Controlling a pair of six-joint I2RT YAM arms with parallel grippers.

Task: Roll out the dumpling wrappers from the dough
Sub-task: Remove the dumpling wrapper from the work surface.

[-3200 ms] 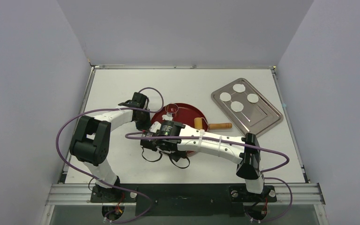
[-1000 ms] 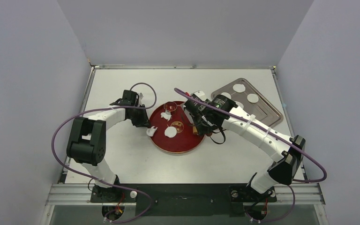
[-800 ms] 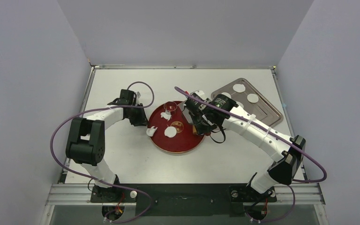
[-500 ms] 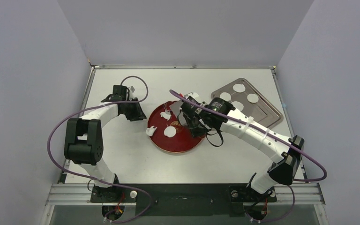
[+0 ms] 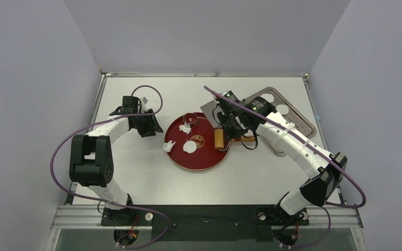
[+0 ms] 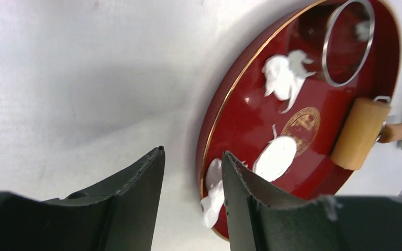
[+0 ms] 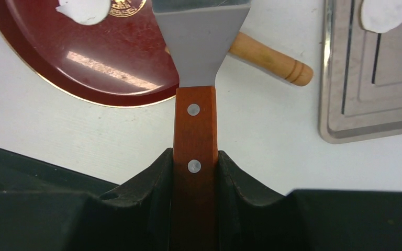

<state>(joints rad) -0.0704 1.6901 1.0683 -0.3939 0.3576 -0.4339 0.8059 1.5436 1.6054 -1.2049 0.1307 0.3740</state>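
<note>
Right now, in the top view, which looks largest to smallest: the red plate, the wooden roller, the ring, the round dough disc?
1. red plate
2. wooden roller
3. ring and round dough disc look alike; I cannot rank them.

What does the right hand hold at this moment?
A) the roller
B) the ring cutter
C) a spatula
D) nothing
C: in the right wrist view the right hand grips the wooden handle of the spatula, with the metal blade pointing ahead, while the roller lies free.
</note>
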